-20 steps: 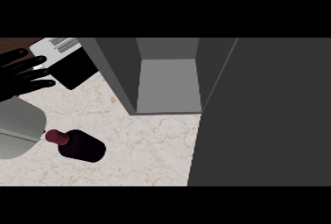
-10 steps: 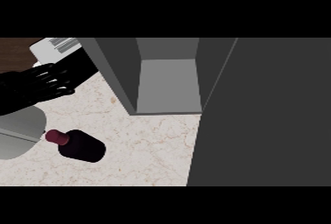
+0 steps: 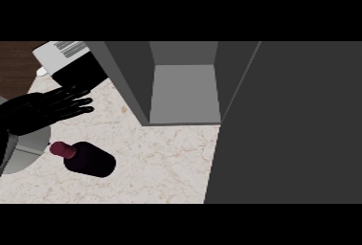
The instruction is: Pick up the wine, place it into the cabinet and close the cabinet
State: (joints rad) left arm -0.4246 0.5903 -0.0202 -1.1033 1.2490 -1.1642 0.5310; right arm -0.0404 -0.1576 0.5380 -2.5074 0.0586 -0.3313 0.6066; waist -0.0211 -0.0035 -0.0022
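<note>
The wine bottle [image 3: 89, 160] is dark with a maroon cap and stands on the pale marble counter [image 3: 155, 162] at the lower left. My left hand [image 3: 41, 111] hovers just beyond it, fingers straight and pointing right, apart from the bottle and holding nothing. Its black forearm [image 3: 16, 153] shows at the left edge. The grey cabinet [image 3: 182, 91] stands open at centre top, its inside bare. Its dark door [image 3: 297, 124] swings out and fills the right side. My right hand does not show.
A black and white appliance [image 3: 71, 62] sits at the top left, behind the hand. Dark wood [image 3: 17, 60] shows past the counter's left edge. The cabinet's left wall [image 3: 127, 81] rises just right of the fingertips.
My left hand has moved right and nearer, from the top-left corner toward the bottle, and its fingers have straightened. The bottle and the cabinet door have not moved.
</note>
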